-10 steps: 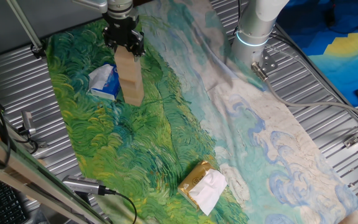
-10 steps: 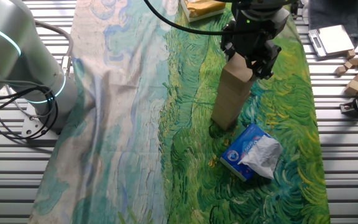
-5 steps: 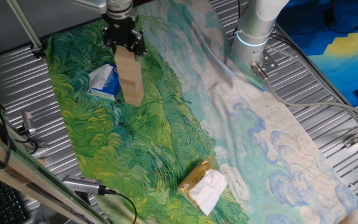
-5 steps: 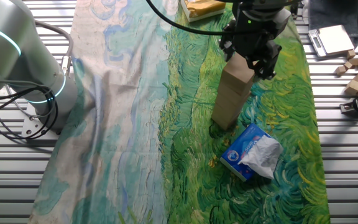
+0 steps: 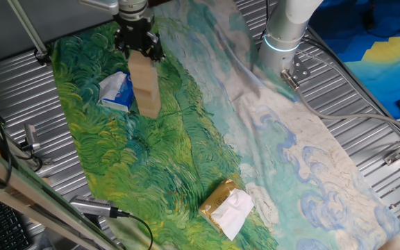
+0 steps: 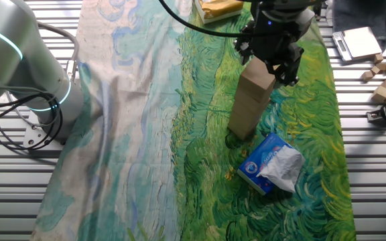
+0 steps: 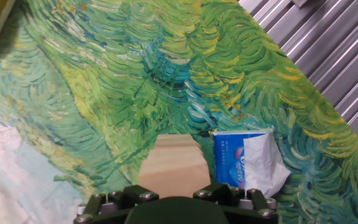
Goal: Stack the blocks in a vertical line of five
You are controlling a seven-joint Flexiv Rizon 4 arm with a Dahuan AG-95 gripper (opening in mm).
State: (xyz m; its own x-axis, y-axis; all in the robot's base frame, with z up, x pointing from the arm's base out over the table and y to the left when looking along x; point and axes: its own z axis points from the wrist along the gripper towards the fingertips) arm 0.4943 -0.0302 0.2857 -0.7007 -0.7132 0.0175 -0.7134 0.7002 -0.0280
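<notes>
The blocks stand as one tall tan column (image 5: pixel 145 89) on the green part of the painted cloth; it also shows in the other fixed view (image 6: pixel 250 100). The seams between the cubes are too faint to count. My gripper (image 5: pixel 139 53) hovers at the column's top, and its fingers straddle the top block with a small gap on each side (image 6: pixel 268 64). It looks open and holds nothing. In the hand view the top block's face (image 7: pixel 173 165) lies right below the gripper body (image 7: pixel 173 202); the fingertips are out of view there.
A blue-and-white soft packet (image 5: pixel 117 92) lies right beside the column's base (image 6: pixel 272 163) (image 7: pixel 247 162). A yellow-gold packet with white tissue (image 5: pixel 226 207) lies at the cloth's far end. Loose wooden pieces (image 6: pixel 384 86) lie off the cloth on the metal slats. The robot base (image 5: pixel 283 35) stands beside the cloth.
My gripper has stayed at the column's top. The column has stayed still and upright.
</notes>
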